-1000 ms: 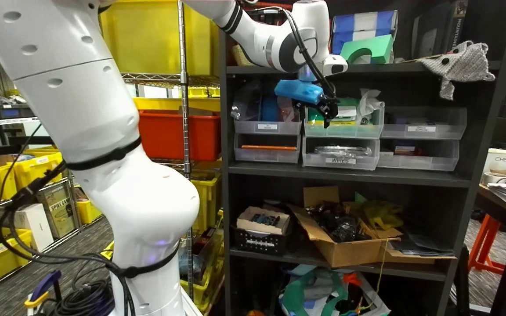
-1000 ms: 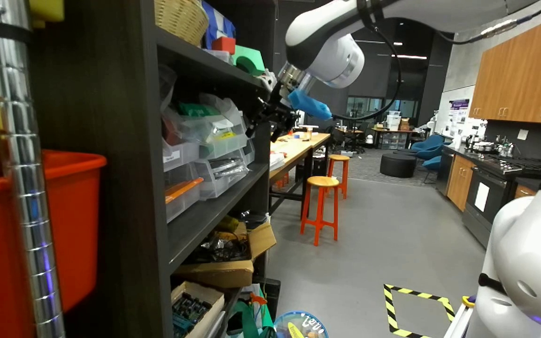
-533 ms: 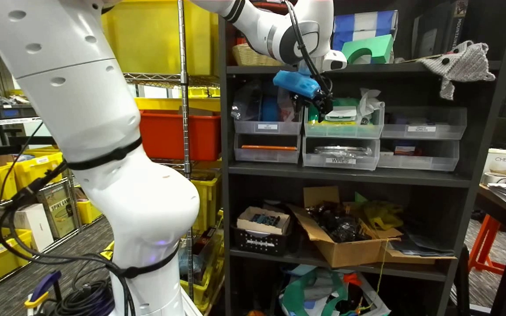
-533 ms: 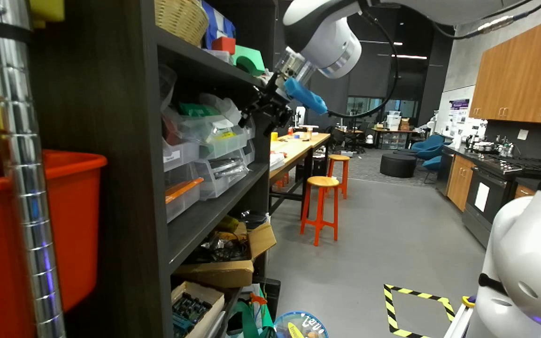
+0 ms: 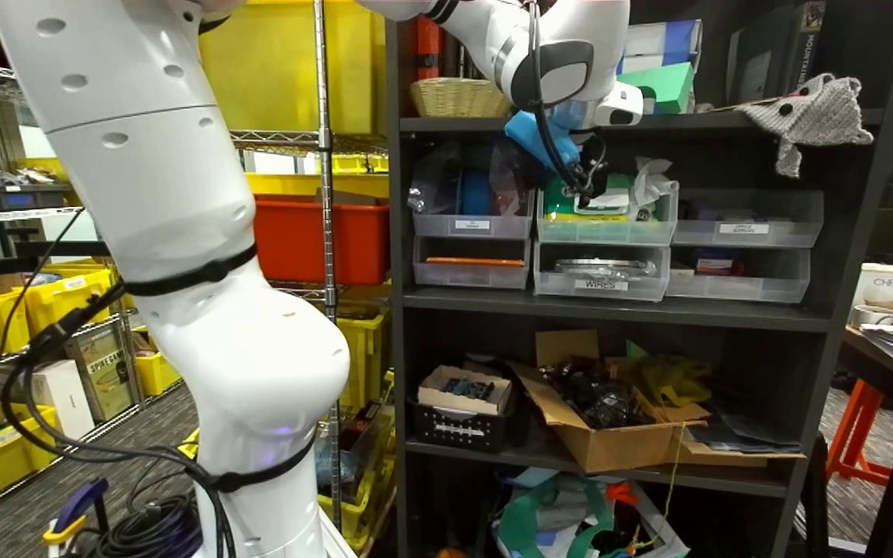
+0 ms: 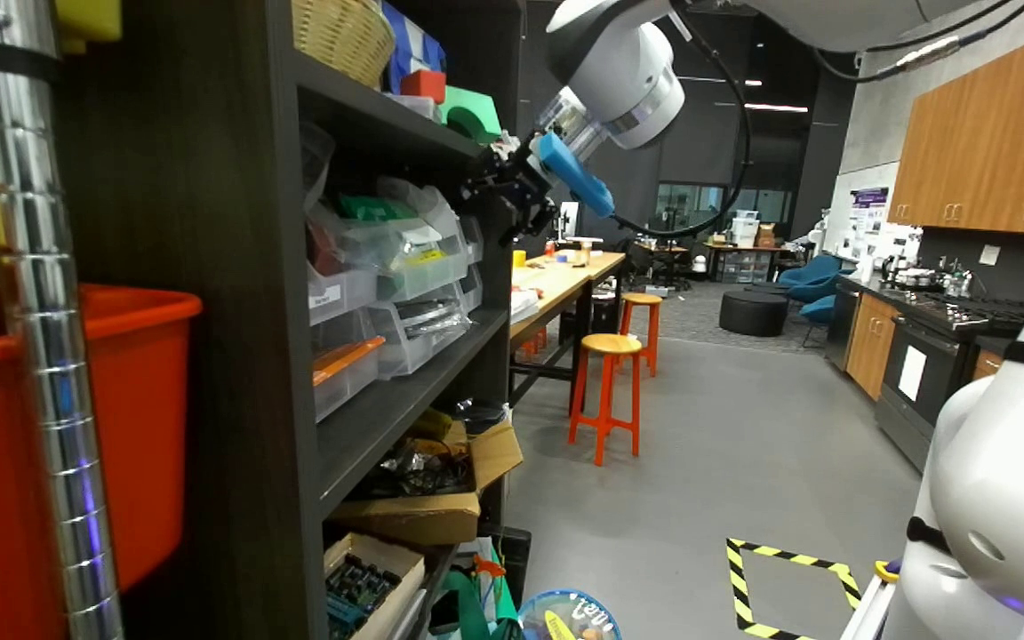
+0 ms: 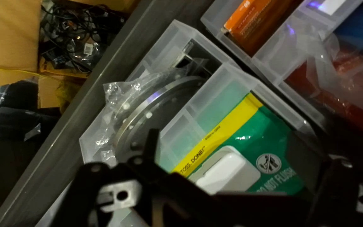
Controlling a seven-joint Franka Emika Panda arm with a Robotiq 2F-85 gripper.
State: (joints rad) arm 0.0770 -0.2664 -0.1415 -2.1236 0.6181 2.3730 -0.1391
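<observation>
1. The green packet [image 7: 260,138] lay in the upper clear bin [image 5: 609,231] (its white lid [image 7: 228,170] faced you in the wrist view), near the middle of the front edge of the dark shelf [image 5: 617,310].
2. Your gripper [image 6: 488,213] hung near that bin's front rim, released, its fingers [image 7: 151,145] spread apart.
3. Beneath that bin, the bin labelled WIRES [image 5: 636,289] stood by the same edge.
4. A grey knitted toy [image 5: 818,116] drooped over the front edge of the upper shelf [image 5: 702,121], near the right corner.

Wrist view dim, soft; sm. glare on green pkg [image 7: 248,141].
</observation>
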